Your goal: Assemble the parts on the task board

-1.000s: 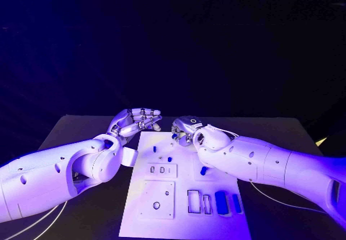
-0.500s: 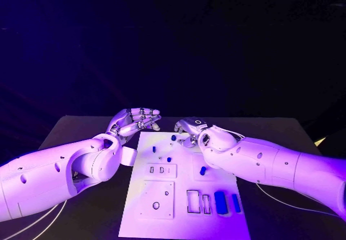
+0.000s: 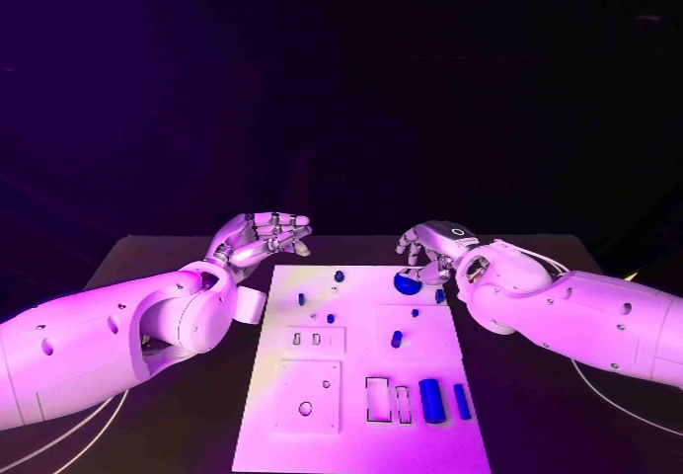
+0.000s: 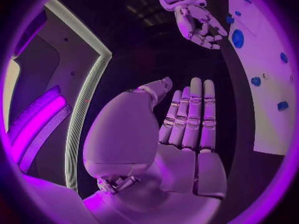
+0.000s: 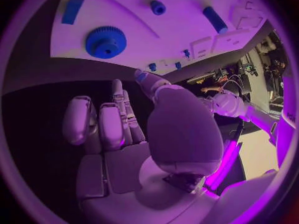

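Since one second earlier, right hand (image 3: 431, 247) had drawn back from the far middle of the board to its far right corner, uncovering a round blue toothed gear (image 3: 408, 282) that lay flat on the plate just near of that hand.

Item, near end: flat white rectangular task board (image 3: 356, 439) on the black table (image 3: 171, 415). Two empty rectangular slots (image 3: 379, 397) stood left of two blue oblong pieces lying on their sides, these seated at the near right. A raised white square panel (image 3: 309, 394) with a small round hole lay at the near left.

Item, middle: a small white two-slot plate (image 3: 316, 339) at left; a short blue cylindrical peg (image 3: 396, 339) at right, apparently standing in its seat.

Item, far end: several small blue studs (image 3: 341, 274) scattered across the plate, and the gear, shown in the right wrist view (image 5: 106, 41) lying loose with a blue flat bar (image 5: 72, 9) beside it.

Item, hands: left hand (image 3: 261, 238) hovered off the far left corner, fingers apart and lightly curled, holding nothing; right hand likewise hung with fingers parted, nothing in it.

Judgement: assembly partly done. Oblong pieces and peg looked seated; the empty slots, the gear and the loose bar remained to place. Left hand had kept its station, much as earlier.
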Tool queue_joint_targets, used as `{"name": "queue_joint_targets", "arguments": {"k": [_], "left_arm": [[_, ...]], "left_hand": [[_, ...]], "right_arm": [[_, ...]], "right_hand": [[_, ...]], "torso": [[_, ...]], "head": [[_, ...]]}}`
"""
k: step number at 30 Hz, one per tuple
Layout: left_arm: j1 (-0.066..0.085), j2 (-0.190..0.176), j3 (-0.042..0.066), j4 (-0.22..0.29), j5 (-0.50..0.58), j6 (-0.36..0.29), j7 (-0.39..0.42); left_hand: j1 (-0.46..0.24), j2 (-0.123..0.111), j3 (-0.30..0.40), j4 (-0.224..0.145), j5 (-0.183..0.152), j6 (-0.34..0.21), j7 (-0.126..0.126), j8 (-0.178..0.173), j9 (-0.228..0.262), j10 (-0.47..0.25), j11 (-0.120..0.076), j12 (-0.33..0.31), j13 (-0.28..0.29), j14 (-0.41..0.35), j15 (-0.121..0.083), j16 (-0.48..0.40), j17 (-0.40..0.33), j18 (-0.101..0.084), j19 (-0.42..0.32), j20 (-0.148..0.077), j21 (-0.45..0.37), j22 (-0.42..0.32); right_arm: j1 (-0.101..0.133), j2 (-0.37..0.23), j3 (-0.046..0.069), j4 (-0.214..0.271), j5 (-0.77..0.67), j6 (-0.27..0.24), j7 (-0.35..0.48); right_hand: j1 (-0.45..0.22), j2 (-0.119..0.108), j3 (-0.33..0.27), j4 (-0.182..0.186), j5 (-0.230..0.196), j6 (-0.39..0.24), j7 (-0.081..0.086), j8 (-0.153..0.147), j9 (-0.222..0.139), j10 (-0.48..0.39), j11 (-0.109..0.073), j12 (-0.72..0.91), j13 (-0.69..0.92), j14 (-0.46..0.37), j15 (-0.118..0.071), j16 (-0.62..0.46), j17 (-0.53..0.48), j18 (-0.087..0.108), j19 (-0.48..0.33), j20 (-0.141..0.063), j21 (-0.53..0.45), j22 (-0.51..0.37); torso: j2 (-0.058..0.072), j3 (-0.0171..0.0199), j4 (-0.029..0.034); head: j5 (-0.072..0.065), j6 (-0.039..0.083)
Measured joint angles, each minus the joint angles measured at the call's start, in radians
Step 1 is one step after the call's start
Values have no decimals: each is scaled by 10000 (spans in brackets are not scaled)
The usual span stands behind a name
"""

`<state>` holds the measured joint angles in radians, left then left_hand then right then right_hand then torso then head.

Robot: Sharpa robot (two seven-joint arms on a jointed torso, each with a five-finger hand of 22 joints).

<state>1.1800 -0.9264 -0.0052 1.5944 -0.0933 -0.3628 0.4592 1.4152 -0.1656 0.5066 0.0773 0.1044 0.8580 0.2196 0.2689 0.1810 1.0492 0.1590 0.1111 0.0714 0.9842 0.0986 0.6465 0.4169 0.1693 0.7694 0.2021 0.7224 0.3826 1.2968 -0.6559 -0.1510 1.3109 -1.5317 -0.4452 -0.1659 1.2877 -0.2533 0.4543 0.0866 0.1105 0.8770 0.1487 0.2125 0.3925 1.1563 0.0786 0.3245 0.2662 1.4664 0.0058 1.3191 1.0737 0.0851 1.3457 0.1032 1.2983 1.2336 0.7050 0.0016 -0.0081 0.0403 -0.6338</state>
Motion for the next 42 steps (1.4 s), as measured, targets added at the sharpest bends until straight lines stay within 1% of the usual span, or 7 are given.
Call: {"name": "queue_joint_targets", "arguments": {"k": [7, 18, 21, 24, 34, 38, 42], "left_arm": [[1, -123, 5, -436, 1, 72, 33], [3, -203, 113, -1081, 16, 164, 58], [3, -198, 119, -1177, 20, 196, 59], [3, -194, 123, -1240, 24, 224, 59], [3, -170, 129, -1345, 35, 284, 59], [3, -151, 130, -1365, 39, 300, 58], [3, -138, 130, -1368, 42, 312, 55]], "left_hand": [[0, 0, 29, -29, 0, -110, -37, 0, -1, -39, 38, -38, 0, -251, 71, 0, -31, 1, -228, 84, 0, 11], [0, 0, 45, -12, 0, -179, -37, 0, -2, -97, 96, -74, -1, -305, 126, -20, -53, 1, -321, 106, 0, 10], [-32, -32, 57, -1, 0, -214, -72, 0, -2, -128, 128, -117, -1, -373, 123, -51, -65, 0, -375, 119, 0, 5], [-41, -41, 57, -1, 0, -281, -66, 0, -2, -163, 162, -118, -1, -429, 161, -92, -92, 0, -441, 155, 0, -12], [-41, -41, 57, -1, 0, -306, -91, 0, -3, -199, 199, -154, -1, -552, 196, -149, -141, 1, -550, 192, -70, -44], [-41, -41, 56, -1, 0, -306, -90, 0, -3, -199, 199, -154, -2, -552, 196, -149, -141, 0, -550, 192, -70, -44], [-41, -41, 56, -1, 0, -305, -91, 0, -4, -199, 198, -154, -2, -552, 196, -149, -140, 1, -550, 192, -70, -44]], "right_arm": [[69, -326, 15, -233, 506, 332, 143], [37, -101, 15, -1021, 1058, 1126, 401], [-28, 60, 8, -1247, 1173, 1298, 467], [-80, 184, 4, -1401, 1274, 1432, 528], [-230, 451, -2, -1641, 1526, 1637, 664], [-257, 526, -2, -1691, 1604, 1669, 700], [-271, 584, -4, -1742, 1667, 1703, 718]], "right_hand": [[79, -52, -940, 433, 696, -30, -14, 5, 256, -1136, -85, 2826, 2276, -15, -44, 300, 327, -1, 83, -10, 85, 361], [301, 96, -1669, 1049, 754, -135, -86, 156, 452, -1762, -110, 4779, 3667, -15, -44, 958, 1329, 0, 392, -29, 431, 745], [422, 107, -1820, 1199, 754, -201, -57, 156, 478, -1864, -142, 5211, 3966, -15, -44, 1188, 1771, -161, 481, -13, 561, 745], [475, 165, -1936, 1316, 754, -258, -72, 156, 481, -1939, -145, 5461, 4144, -15, -44, 1294, 1990, -162, 549, -13, 631, 745], [616, 228, -2227, 1607, 754, -303, -29, 156, 518, -1799, -157, 6496, 5093, -15, -44, 1649, 2345, -162, 756, -1, 873, 743], [722, 255, -2338, 1717, 754, -294, -28, 156, 530, -1246, -120, 7336, 6040, -16, -44, 1876, 2345, -162, 890, 6, 1046, 743], [787, 294, -2413, 1831, 753, -260, -60, 156, 556, -560, -105, 8276, 7140, -16, -44, 2138, 2344, -321, 1074, -1, 1262, 742]], "torso": [[-36, 35, -64], [-17, 39, -55], [-15, 40, -49], [-12, 42, -44], [-9, 54, -48], [-10, 54, -49], [-9, 55, -54]], "head": [[3, 9], [-10, -3], [-3, -14], [6, -24], [28, -32], [37, -33], [43, -45]]}}
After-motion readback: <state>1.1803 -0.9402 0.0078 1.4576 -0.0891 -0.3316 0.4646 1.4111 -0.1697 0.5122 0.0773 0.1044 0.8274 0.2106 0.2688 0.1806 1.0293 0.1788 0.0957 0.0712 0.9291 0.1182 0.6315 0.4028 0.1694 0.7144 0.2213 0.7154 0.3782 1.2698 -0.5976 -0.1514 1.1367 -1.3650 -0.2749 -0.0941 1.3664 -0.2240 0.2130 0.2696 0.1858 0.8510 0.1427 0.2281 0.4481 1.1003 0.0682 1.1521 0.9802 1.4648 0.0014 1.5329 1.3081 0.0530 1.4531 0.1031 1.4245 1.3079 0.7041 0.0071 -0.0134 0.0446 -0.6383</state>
